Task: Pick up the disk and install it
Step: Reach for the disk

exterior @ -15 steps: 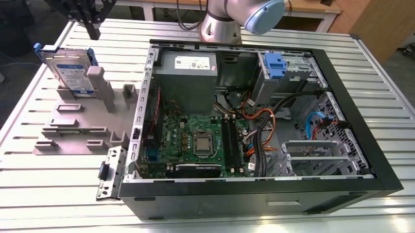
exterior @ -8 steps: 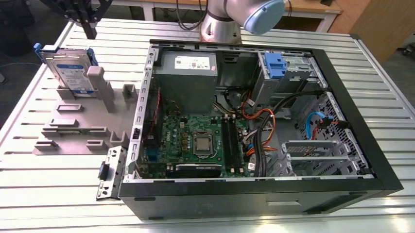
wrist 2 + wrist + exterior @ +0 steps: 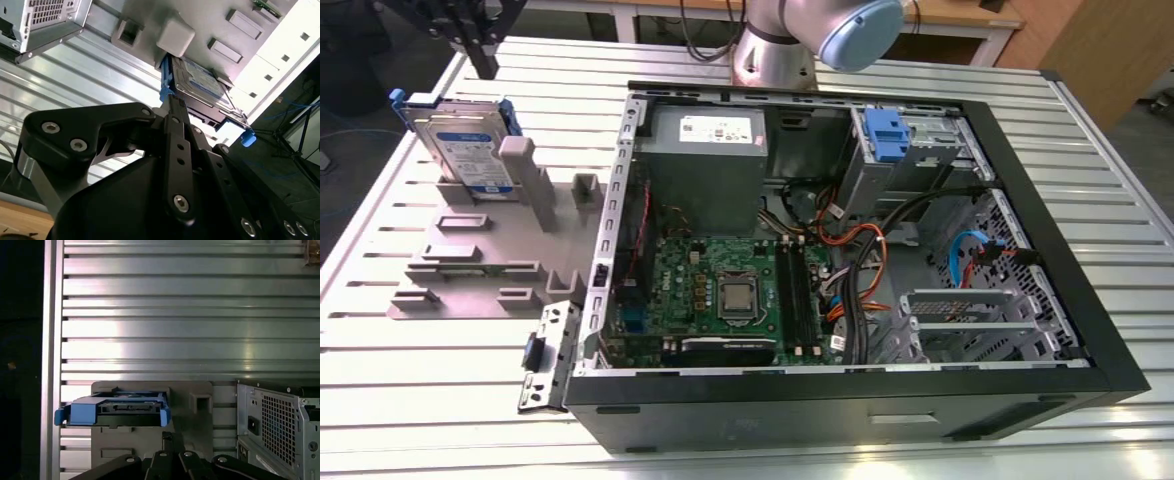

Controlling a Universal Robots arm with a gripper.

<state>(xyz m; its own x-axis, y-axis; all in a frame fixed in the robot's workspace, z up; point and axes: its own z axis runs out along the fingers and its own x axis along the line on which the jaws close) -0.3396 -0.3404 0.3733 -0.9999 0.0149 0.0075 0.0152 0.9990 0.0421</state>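
The disk (image 3: 464, 150) stands on edge in a slot of the grey fixture (image 3: 467, 270), which lies on the slatted metal surface (image 3: 400, 400) at the exterior view's left, beside the open computer case (image 3: 854, 410) — the disk's blue rails show in both wrist views. The gripper (image 3: 483, 68) hangs near the disk's upper end, with a gap between the two in the exterior view. Its fingers (image 3: 172, 125) look pressed together with nothing held between them — though the steep angle of the second wrist view leaves some doubt.
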